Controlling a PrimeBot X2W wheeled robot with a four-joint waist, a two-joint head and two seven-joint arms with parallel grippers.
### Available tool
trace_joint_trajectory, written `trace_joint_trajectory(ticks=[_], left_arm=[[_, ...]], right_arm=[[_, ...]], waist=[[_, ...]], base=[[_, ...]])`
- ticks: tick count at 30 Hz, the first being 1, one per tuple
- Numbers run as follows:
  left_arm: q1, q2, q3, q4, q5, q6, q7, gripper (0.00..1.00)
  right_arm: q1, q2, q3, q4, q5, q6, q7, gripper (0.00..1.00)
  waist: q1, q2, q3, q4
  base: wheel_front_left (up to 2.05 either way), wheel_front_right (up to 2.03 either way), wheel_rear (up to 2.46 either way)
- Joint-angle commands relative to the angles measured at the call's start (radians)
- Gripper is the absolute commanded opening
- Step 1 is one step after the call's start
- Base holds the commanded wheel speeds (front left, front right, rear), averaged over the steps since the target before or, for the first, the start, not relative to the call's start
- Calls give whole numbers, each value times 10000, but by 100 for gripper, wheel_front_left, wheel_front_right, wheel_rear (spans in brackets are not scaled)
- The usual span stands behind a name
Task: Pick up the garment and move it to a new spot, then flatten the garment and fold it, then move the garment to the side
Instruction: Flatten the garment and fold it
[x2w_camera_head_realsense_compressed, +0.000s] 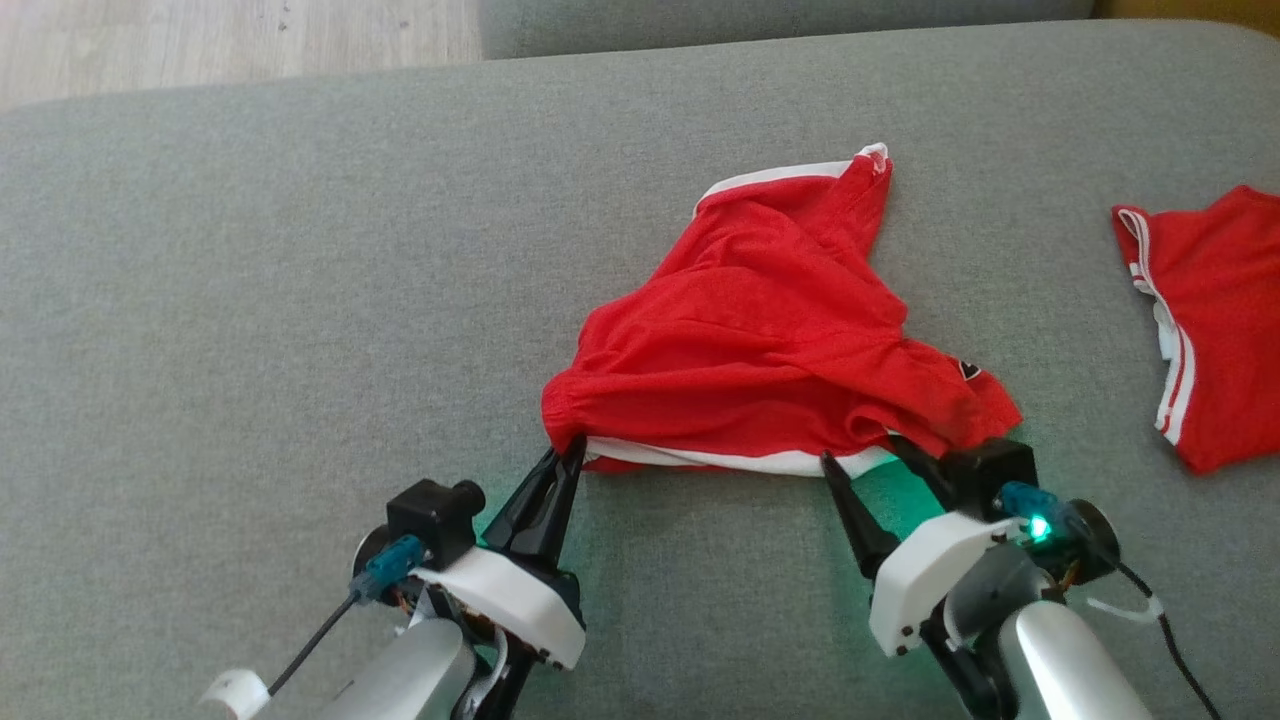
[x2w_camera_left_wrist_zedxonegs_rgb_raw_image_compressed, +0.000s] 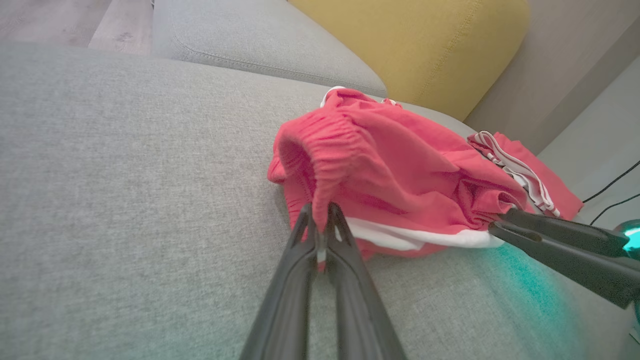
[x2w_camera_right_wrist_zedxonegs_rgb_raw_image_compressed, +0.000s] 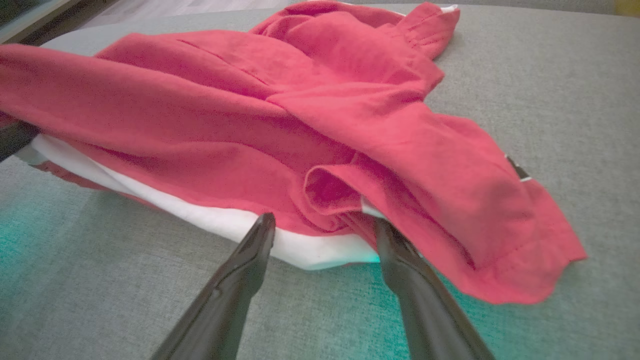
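The garment (x2w_camera_head_realsense_compressed: 760, 330) is a red pair of shorts with white trim, lying crumpled on the grey cushion (x2w_camera_head_realsense_compressed: 250, 300) in the middle of the head view. My left gripper (x2w_camera_head_realsense_compressed: 568, 450) is shut on the near left corner of its waistband (x2w_camera_left_wrist_zedxonegs_rgb_raw_image_compressed: 325, 165), pinching the red cloth between the dark fingers (x2w_camera_left_wrist_zedxonegs_rgb_raw_image_compressed: 345, 240). My right gripper (x2w_camera_head_realsense_compressed: 865, 455) stands open at the garment's near right edge, one finger beside the white trim (x2w_camera_right_wrist_zedxonegs_rgb_raw_image_compressed: 250, 225) and the other (x2w_camera_right_wrist_zedxonegs_rgb_raw_image_compressed: 395, 245) tucked under a red fold. The garment (x2w_camera_right_wrist_zedxonegs_rgb_raw_image_compressed: 280, 115) spreads away from both fingers.
A second red piece of clothing with white stripes (x2w_camera_head_realsense_compressed: 1200, 310) lies at the right edge of the cushion. A yellow cushion (x2w_camera_left_wrist_zedxonegs_rgb_raw_image_compressed: 415, 45) stands behind, and wooden floor (x2w_camera_head_realsense_compressed: 200, 40) shows at the far left. Bare grey cushion stretches to the left of the garment.
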Motion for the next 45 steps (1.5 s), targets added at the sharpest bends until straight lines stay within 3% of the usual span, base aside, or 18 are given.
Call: trace_joint_trajectory(ticks=[1, 8, 17, 22, 36, 40, 45], left_arm=[[-157, 173, 214, -320, -59, 32, -23, 0], [-192, 189, 163, -367, -78, 50, -13, 0], [-218, 265, 126, -457, -98, 95, -4, 0], [-244, 295, 113, -501, -120, 123, 7, 0], [-279, 260, -39, -478, -178, 97, 17, 0], [-222, 253, -92, -460, -192, 93, -7, 0], [-101, 287, -80, -487, -240, 150, -62, 0]], right_arm=[[-392, -22, 133, -212, -107, 67, -91, 100], [-563, -22, -756, -65, -144, 67, -288, 100], [-647, -22, -1469, -217, 1257, 67, -682, 100], [-711, -22, -1658, -478, 890, 67, -896, 100], [-1360, -78, -995, -87, -778, 67, 74, 100], [-907, -254, -793, -771, -1000, 67, 115, 100], [380, -715, -163, -2378, -1108, 67, 1083, 100]], waist=[[0, 0, 27, 6], [0, 0, 76, 36], [0, 0, 115, -8], [0, 0, 157, -27], [0, 0, 87, 84], [0, 0, -6, 172], [0, 0, -120, 83]], base=[[0, 0, 0], [0, 0, 0], [0, 0, 0], [0, 0, 0], [0, 0, 0], [0, 0, 0], [0, 0, 0]])
